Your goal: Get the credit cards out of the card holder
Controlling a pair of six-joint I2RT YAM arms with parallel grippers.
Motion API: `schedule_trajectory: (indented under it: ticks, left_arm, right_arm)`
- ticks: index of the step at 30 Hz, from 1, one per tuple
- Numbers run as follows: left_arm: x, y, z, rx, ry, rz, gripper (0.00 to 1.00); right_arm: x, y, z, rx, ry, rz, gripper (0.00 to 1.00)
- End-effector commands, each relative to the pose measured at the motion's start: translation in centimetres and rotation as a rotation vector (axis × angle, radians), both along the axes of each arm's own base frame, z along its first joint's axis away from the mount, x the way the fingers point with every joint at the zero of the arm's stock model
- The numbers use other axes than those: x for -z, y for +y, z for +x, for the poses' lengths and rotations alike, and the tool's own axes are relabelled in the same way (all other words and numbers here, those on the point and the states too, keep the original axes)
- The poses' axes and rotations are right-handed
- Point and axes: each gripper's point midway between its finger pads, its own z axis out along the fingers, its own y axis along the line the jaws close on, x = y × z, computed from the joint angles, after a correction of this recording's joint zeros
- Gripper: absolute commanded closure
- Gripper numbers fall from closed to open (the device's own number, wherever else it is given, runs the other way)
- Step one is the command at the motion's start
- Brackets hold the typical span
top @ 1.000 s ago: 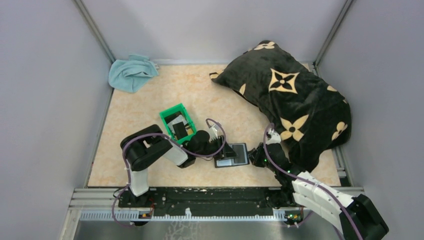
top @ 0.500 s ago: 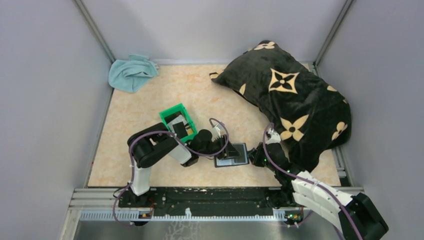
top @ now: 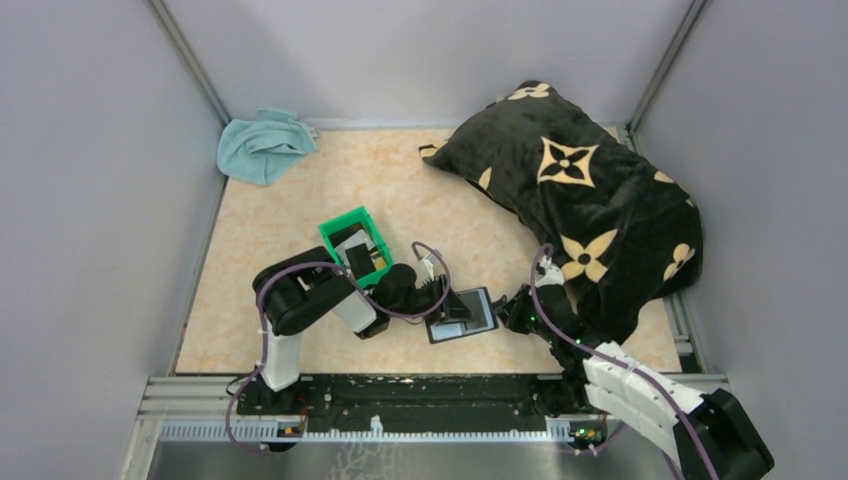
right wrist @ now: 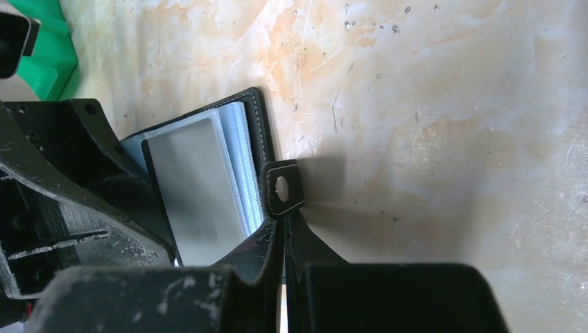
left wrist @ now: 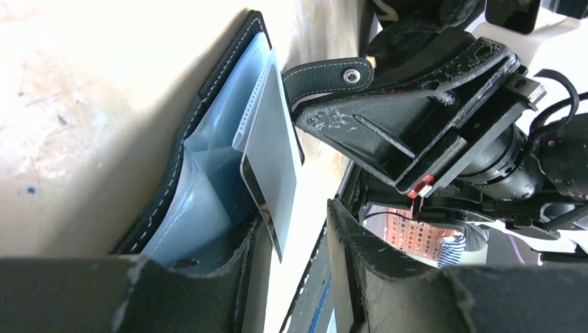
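Observation:
The black card holder lies open and skewed on the table between both grippers, with grey-blue sleeves fanned out. A pale grey credit card sticks out of a sleeve, and its dark edge faces me. My left gripper is open, the card's near corner sitting between its fingers, close to the left finger. My right gripper is shut on the holder's snap strap. Other cards lie in the green bin.
The green bin stands just left of the left gripper. A big black pillow with tan flowers fills the right side behind the right gripper. A teal cloth lies in the far left corner.
The card holder has turned from square to skewed, its right end swung up. The left arm's elbow shifted right and its gripper slid a little left. The right gripper stayed put on the strap.

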Motion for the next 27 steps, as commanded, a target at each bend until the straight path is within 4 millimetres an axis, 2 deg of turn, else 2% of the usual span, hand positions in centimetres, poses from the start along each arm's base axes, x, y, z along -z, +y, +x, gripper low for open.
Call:
schedule_trajectory:
  ticks: [1,7,13,16,22,24,27]
  left_arm:
    - [-1.7,0.5,-0.3,0.019,-0.036,-0.055,0.59]
    - [-2.0,2.0,0.0,-0.012,-0.033,-0.074,0.64]
    - [-2.1,2.6,0.0,-0.014,-0.032,-0.077,0.76]
    - [-1.7,2.4,-0.1,0.000,-0.023,-0.071,0.81]
    - [-0.9,2.1,-0.1,0.019,0.002,-0.065,0.83]
    - [-0.8,2.0,-0.2,0.024,0.007,-0.064,0.81]
    - [-0.8,1.9,-0.2,0.026,0.009,-0.066,0.80]
  right_arm:
    - [0.3,-0.1,-0.2,0.008,0.029,0.016,1.00]
    - [0.4,-0.2,-0.1,0.016,0.034,0.021,1.00]
    - [0.2,-0.2,0.0,0.012,0.028,0.022,1.00]
    - [-1.2,0.8,0.2,-0.069,-0.031,0.037,1.00]
    - [-5.9,3.6,0.4,-0.205,-0.152,0.101,1.00]
    - [-6.4,4.1,0.6,-0.220,-0.161,0.093,1.00]
    - [-5.8,4.4,1.3,-0.221,-0.147,0.072,1.00]
